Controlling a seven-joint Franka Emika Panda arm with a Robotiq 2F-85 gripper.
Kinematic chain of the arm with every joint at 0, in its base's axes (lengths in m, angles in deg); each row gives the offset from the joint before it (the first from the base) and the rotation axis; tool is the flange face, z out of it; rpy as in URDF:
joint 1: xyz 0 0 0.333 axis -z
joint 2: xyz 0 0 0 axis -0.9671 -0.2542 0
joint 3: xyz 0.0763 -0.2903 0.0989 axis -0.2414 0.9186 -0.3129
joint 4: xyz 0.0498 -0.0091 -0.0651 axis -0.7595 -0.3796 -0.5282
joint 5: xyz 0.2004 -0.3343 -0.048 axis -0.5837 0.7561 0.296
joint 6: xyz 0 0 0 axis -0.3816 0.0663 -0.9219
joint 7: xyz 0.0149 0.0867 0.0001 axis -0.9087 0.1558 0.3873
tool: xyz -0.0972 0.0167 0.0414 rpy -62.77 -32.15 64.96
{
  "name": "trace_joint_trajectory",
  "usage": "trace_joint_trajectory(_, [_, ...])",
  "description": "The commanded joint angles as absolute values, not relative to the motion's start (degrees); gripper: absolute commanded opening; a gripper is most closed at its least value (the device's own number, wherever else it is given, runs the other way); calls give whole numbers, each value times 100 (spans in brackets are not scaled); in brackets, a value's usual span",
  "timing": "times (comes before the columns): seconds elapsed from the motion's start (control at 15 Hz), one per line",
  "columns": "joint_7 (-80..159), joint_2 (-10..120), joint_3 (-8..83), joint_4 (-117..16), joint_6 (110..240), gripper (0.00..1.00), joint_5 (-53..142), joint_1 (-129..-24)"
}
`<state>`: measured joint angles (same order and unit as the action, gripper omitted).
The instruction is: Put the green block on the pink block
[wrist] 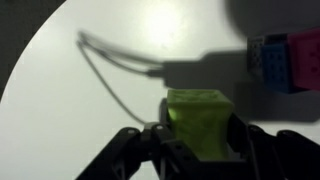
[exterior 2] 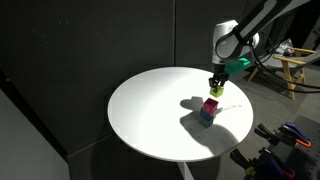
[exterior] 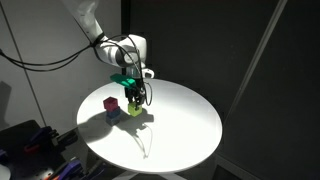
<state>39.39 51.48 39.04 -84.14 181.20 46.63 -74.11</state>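
Green block (wrist: 198,115) gripped in pincer (wrist: 199,138); pink block (wrist: 302,60) near; bare tabletop (exterior: 190,125) beyond.

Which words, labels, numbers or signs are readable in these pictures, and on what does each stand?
None can be read. The green block, the pink block, the blue block and the white table show no text. Any marking on the gripper is too small and blurred to read.
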Motion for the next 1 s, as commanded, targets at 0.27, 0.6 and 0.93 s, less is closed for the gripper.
trace_joint_trajectory(0.27, [3917, 5794, 3845, -8608, 17662, 28, 4841, -7489])
trace_joint_trajectory(0.6, [3924, 6130, 3739, -8727, 17513, 28, 4863, -7544])
trace_joint_trajectory(0.93, [3846, 6471, 3591, -8852, 17298, 28, 4824, -7592])
